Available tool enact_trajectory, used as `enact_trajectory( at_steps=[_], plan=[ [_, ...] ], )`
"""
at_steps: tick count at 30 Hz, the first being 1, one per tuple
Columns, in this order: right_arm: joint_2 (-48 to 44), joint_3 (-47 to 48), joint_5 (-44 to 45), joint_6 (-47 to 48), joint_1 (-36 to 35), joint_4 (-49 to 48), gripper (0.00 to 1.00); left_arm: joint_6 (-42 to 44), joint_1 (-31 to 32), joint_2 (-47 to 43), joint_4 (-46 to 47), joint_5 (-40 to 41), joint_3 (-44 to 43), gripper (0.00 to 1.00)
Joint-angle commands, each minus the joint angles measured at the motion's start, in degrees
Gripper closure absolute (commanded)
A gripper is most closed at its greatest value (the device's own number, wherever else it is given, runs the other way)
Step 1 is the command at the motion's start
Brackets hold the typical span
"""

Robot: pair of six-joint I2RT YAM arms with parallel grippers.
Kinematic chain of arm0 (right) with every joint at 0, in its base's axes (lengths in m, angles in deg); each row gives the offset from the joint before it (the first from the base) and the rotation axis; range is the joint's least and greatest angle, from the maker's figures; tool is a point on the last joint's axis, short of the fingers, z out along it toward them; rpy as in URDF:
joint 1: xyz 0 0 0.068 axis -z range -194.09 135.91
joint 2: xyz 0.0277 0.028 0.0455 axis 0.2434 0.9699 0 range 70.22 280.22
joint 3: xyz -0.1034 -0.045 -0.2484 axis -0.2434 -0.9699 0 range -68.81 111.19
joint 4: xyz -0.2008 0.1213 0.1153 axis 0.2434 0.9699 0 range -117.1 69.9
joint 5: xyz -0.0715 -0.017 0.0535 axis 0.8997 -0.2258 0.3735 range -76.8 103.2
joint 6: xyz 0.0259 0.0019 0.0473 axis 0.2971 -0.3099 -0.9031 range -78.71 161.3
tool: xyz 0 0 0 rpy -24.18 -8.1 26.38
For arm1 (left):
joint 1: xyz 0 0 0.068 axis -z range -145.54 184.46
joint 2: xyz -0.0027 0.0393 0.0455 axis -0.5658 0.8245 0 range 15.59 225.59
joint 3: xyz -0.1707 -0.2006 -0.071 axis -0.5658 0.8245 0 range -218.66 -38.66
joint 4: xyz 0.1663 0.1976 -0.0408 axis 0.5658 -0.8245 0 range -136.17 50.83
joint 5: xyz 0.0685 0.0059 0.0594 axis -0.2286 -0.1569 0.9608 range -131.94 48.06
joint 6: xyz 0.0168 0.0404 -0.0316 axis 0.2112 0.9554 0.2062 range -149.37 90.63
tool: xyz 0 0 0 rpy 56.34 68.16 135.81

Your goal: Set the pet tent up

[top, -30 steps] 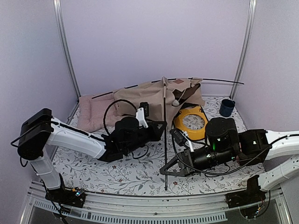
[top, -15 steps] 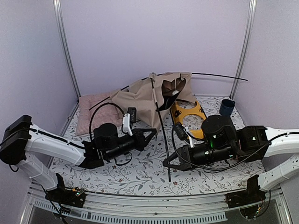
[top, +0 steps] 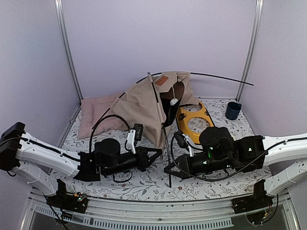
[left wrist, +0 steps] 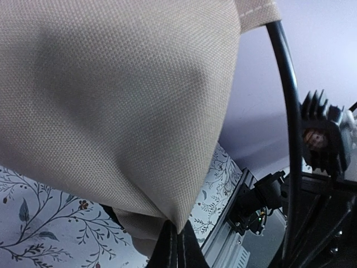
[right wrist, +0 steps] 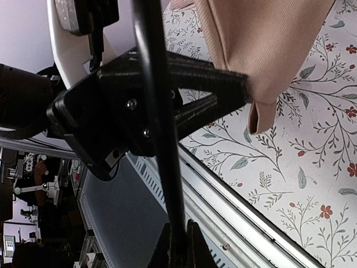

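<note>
Status: pet tent is seen half-raised at the middle of the far edge of the bench, with one lower corner of the tan fabric stretched toward the near edge. That corner is pinched by the left pincer, fingers pressed together on the cloth. A thin black pole is gripped near its lower end by the right pincer, fingers squeezed tight around it. The pole runs tilted up to the peak beside the brown label. A second pole projects toward the right edge. Pink cushion is located just left of the tent, yellow bowl stand just right, blue cup near the far right corner.
</note>
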Motion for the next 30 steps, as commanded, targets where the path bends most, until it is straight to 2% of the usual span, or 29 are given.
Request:
enact_trajectory(
  at_steps=[1,14,30],
  plan=[
    [-1.68,1.24,11.92,0.43,2.67,-9.70,1.00,-3.50,6.31,-1.22,-5.57,-6.12,1.80,1.00],
    [-0.86,1.58,21.99,7.70,2.66,-18.45,1.00,-10.48,9.88,-1.66,-10.12,-4.95,2.22,1.00],
    [2.11,4.32,29.36,15.80,2.86,-21.54,1.00,-15.65,9.84,-2.35,-12.55,-7.98,2.09,1.00]
  ],
)
